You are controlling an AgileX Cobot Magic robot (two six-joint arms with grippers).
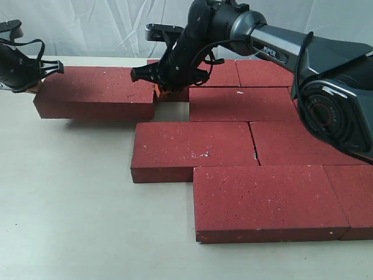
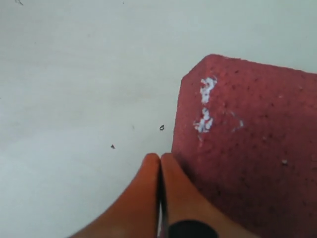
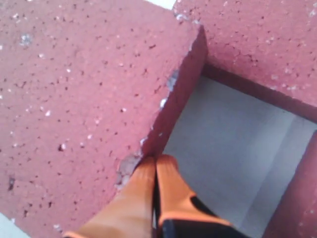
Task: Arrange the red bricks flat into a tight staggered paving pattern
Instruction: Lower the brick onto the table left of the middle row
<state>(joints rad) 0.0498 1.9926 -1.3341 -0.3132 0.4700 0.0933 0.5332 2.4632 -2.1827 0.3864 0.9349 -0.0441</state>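
Clearly, one loose brick (image 1: 93, 90) is held up off the table between the two pincers, a pincer at each of its short ends. The left pincer (image 1: 34, 87) has its orange fingers pressed together with nothing between them. In its wrist view the tips (image 2: 159, 157) meet the brick's edge, close to a corner scuffed with white (image 2: 252, 158).

The right pincer (image 1: 160, 90) is likewise closed on nothing. Its tips (image 3: 156, 161) touch the foot of the loose brick's chipped end face (image 3: 74, 99), over a small bare patch of the table (image 3: 223, 148).

Past the right pincer, on the side away from the loose brick, the other red bricks (image 1: 242, 104) lie flat in staggered rows, set close edge to edge. One of them sits just beyond the right pincer's tips (image 3: 257, 39), with the bare patch between.
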